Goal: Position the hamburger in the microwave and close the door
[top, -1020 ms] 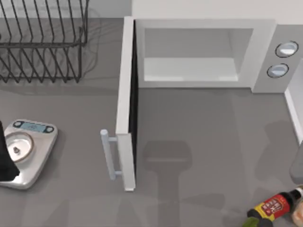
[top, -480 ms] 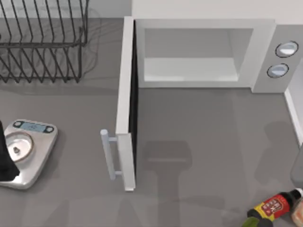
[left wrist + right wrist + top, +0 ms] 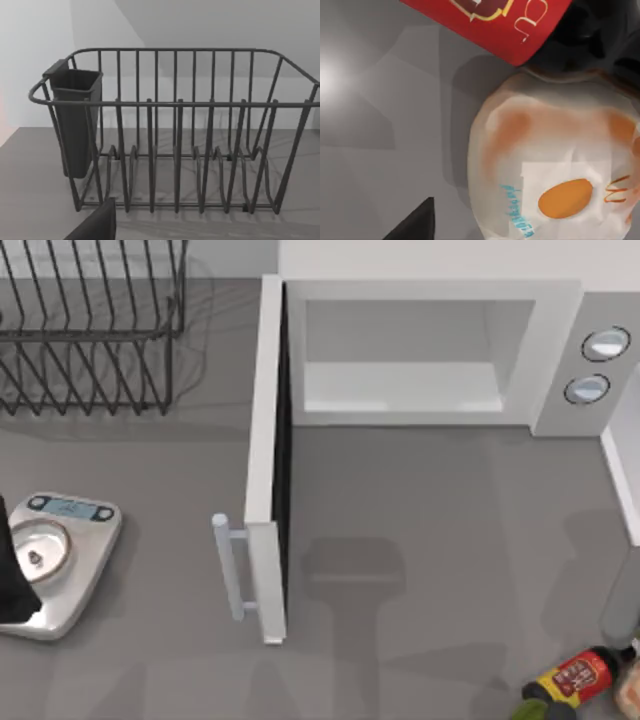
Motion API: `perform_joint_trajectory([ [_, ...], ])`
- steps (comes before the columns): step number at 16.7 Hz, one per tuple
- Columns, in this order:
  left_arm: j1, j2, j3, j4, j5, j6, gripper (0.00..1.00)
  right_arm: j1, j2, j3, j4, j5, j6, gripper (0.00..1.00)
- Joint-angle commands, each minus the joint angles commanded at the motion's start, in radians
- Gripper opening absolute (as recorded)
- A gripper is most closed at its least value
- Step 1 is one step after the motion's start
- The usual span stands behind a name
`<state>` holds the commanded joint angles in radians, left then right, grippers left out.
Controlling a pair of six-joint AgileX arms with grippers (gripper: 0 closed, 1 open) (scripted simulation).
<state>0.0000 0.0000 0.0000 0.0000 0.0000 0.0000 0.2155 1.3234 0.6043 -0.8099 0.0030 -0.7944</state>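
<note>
The white microwave (image 3: 548,350) stands at the back with its pale cavity (image 3: 400,380) bare. Its door (image 3: 264,440) swings fully out toward the front, bar handle (image 3: 228,565) on its left face. The hamburger (image 3: 555,165), pale with golden-orange patches, lies close under my right wrist camera, against a red-labelled dark bottle (image 3: 510,25). From above, the hamburger (image 3: 630,692) peeks in at the bottom right corner beside the bottle (image 3: 572,678). My right arm (image 3: 622,602) hangs just above them; a dark part of its gripper (image 3: 412,222) shows. My left arm (image 3: 10,570) is parked at the far left.
A black wire dish rack (image 3: 90,330) stands at the back left, also facing the left wrist camera (image 3: 175,135). A silver kitchen scale (image 3: 60,560) sits at the left. Two silver knobs (image 3: 605,343) are on the microwave's grey panel. A green object (image 3: 540,708) lies near the bottle.
My right arm has come further into the top view at the right edge, shifting toward the bottle and hamburger. The door, scale and left arm have not moved.
</note>
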Motion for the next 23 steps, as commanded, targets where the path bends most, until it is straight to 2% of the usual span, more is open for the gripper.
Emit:
perform_joint_trajectory([
  [4,0.000,0.000,0.000,0.000,0.000,0.000,1.00,0.014,0.147,-0.078,0.190,0.000,0.019,1.00],
  [10,0.000,0.000,0.000,0.000,0.000,0.000,1.00,0.027,0.179,-0.088,0.227,-0.004,0.023,1.00],
  [23,0.000,0.000,0.000,0.000,0.000,0.000,1.00,0.027,0.179,-0.088,0.227,-0.004,0.023,0.02],
])
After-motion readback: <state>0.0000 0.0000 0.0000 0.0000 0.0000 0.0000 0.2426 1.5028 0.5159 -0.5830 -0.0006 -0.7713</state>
